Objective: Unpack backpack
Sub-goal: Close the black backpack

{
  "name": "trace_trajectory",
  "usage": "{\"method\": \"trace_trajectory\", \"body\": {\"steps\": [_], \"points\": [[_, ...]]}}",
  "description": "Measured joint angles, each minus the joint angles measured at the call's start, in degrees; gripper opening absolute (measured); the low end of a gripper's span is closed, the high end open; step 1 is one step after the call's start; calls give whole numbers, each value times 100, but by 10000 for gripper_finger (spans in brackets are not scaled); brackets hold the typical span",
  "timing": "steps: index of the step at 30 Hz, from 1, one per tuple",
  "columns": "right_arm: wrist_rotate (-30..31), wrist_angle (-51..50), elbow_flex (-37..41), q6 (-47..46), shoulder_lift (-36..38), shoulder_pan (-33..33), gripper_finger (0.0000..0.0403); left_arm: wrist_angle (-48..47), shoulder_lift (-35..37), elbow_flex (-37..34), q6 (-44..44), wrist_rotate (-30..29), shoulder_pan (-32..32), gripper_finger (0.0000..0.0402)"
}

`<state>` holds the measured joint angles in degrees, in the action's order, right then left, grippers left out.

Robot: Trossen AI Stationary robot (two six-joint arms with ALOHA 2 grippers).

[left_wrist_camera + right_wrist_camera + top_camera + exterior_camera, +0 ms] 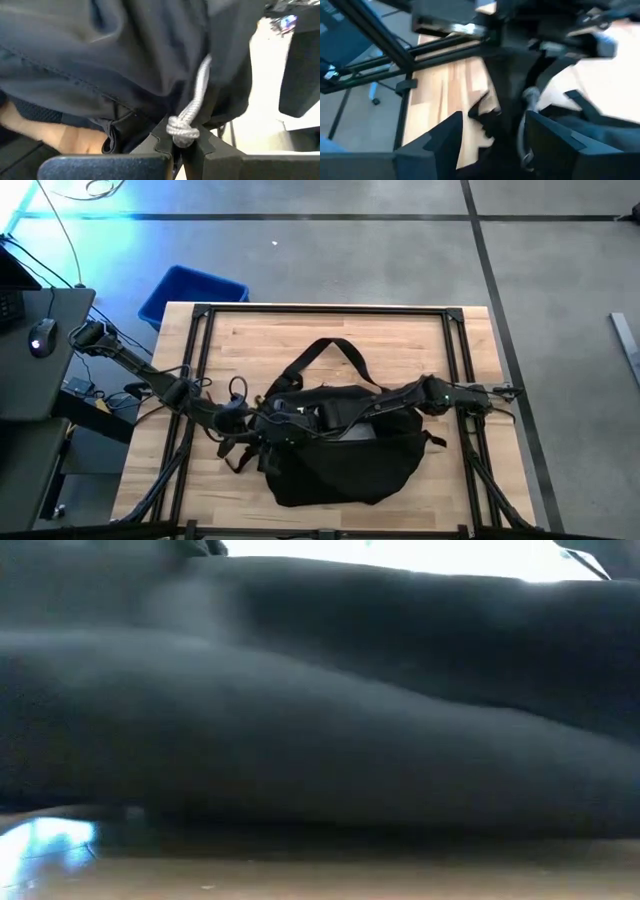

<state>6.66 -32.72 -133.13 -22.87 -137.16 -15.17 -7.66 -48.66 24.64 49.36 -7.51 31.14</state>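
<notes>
My left tool [182,145] is clamped tight on a grey knotted cord [192,107] that hangs from the backpack [345,445], the knot sitting right between my two dark fingers [150,142]. Dark fabric folds crowd in close above that pinch. From overhead, this tool sits at the left end of the bag, down among the loose black straps [235,450].

My right tool [492,137] has its fingers standing apart, with the grey cord between them, by the right-hand finger. Overhead, it is at the bag's left end, beside my left tool.

The backpack lies flat in the middle of the wooden counter [300,330], slumped and wide, with one long strap [330,350] looping up toward the far edge. At table height, the black bulk fills nearly the whole picture, with only a thin strip of wood showing beneath it.

Off the counter, a blue bin [190,295] sits on the floor by the far left corner, and a computer mouse [41,335] rests on a side desk.
</notes>
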Motion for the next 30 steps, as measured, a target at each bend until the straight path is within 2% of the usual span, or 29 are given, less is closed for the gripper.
{"method": "trace_trajectory", "body": {"steps": [3, 8, 13, 16, 20, 25, 27, 30], "points": [[226, 33, -2, 87, 0, 39, 202, 119, 2, 4, -2, 38, -2, 0], [249, -15, -1, 87, -5, 139, 204, 146, -37, 15, -11, 13, -59, 0], [-273, -339, 4, 148, -12, 312, 199, 155, -219, 22, -149, 5, -114, 0], [-583, -326, 4, 612, -35, 368, 183, 157, -396, 24, -151, 0, -114, 0], [-690, -87, 12, 1127, -94, 344, 136, 164, -667, 26, -147, 83, -114, 0], [-589, -328, 8, 863, -281, 318, 86, 176, -921, 26, -151, 187, -114, 0], [-577, -351, 15, 610, -368, 318, 86, 155, -999, 26, -151, 250, -111, 0], [-720, -318, 12, 334, -413, 319, 107, 195, -1074, 28, -229, 252, -111, 0]]}}
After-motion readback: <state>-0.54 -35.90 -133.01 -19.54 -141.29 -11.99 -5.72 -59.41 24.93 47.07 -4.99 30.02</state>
